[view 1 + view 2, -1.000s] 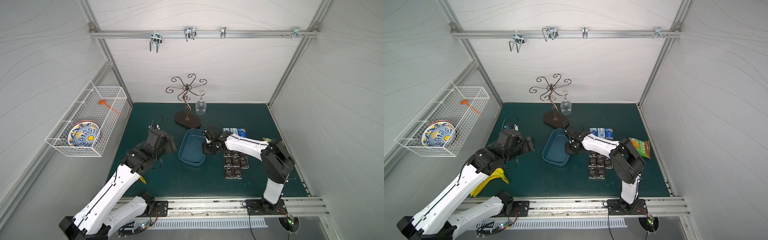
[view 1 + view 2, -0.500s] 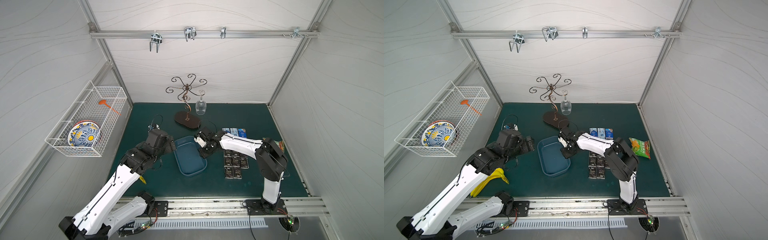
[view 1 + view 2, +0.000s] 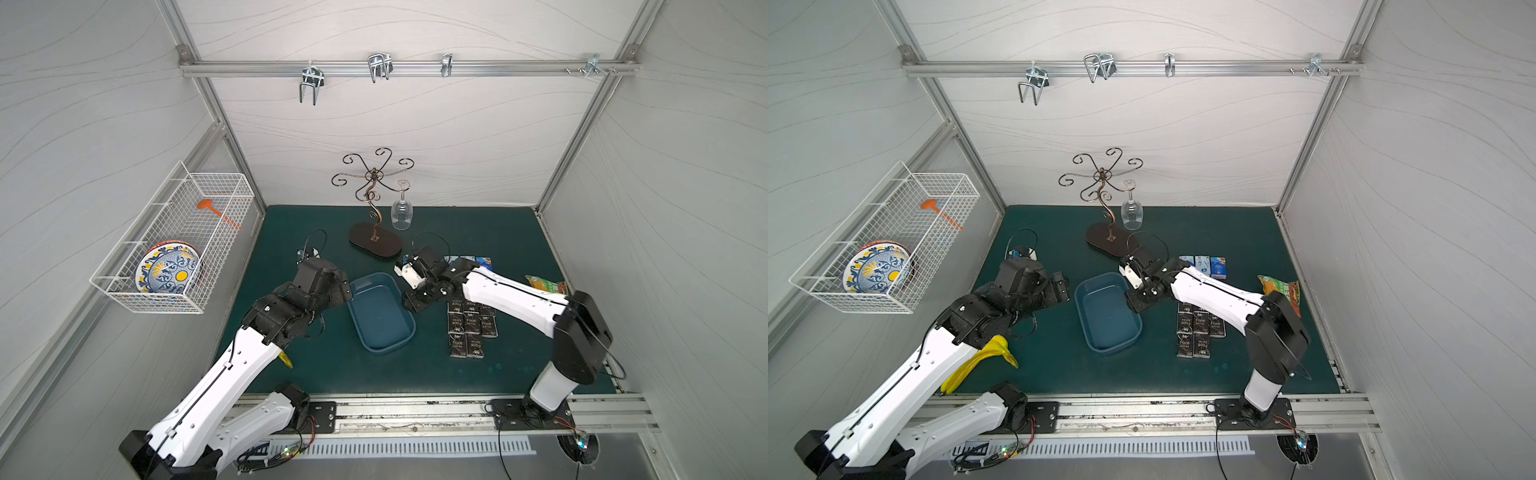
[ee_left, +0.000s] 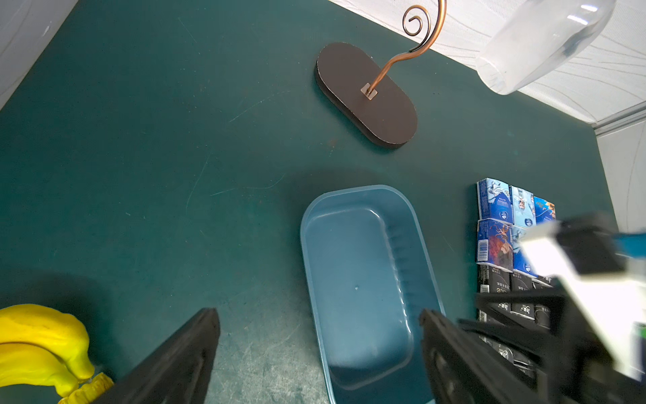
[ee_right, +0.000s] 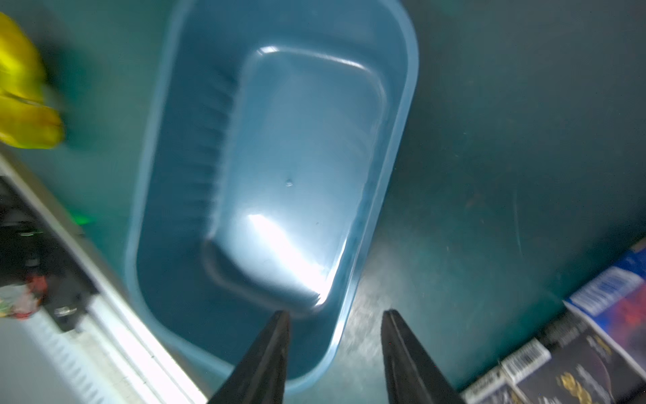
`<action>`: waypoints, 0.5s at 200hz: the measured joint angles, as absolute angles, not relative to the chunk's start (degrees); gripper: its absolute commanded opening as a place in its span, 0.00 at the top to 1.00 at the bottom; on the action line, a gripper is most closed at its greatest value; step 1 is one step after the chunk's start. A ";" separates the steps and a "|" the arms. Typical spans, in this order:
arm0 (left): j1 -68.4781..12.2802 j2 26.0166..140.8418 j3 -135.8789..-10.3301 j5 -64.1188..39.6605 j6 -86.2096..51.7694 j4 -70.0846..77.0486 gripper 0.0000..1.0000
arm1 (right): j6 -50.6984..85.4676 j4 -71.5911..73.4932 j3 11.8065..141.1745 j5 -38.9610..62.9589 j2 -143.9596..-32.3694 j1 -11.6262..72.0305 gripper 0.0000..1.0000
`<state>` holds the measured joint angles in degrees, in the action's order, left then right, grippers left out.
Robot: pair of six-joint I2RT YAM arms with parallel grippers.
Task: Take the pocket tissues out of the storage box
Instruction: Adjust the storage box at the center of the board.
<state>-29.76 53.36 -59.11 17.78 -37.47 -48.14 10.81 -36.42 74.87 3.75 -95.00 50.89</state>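
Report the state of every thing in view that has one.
Shallow blue plastic storage box: empty, upright on the green mat.
Black and blue pocket tissue packs: out, flat in rows beside the box.
Right gripper: open, empty, at the box rim.
Left gripper: open, empty.
Clear wine glass: hanging upside down from the copper stand.

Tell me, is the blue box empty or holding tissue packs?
Empty: the blue box shows only its bare floor in every view; the tissue packs lie on the mat beside it.
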 measured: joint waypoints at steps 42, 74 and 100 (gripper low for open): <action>-29.76 53.41 -59.11 17.76 -37.47 -48.10 0.06 | 20.95 -35.59 65.30 2.07 -83.77 53.21 0.49; -29.76 53.54 -59.11 17.23 -37.52 -47.88 0.07 | 35.40 -29.41 48.99 0.16 -77.03 56.69 0.48; -29.76 53.74 -59.11 16.91 -37.52 -47.62 0.07 | 45.98 -24.88 42.13 -1.98 -73.49 58.94 0.48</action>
<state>-29.76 53.74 -59.11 16.91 -37.52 -47.62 45.98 -24.88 42.13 -1.98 -73.49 58.94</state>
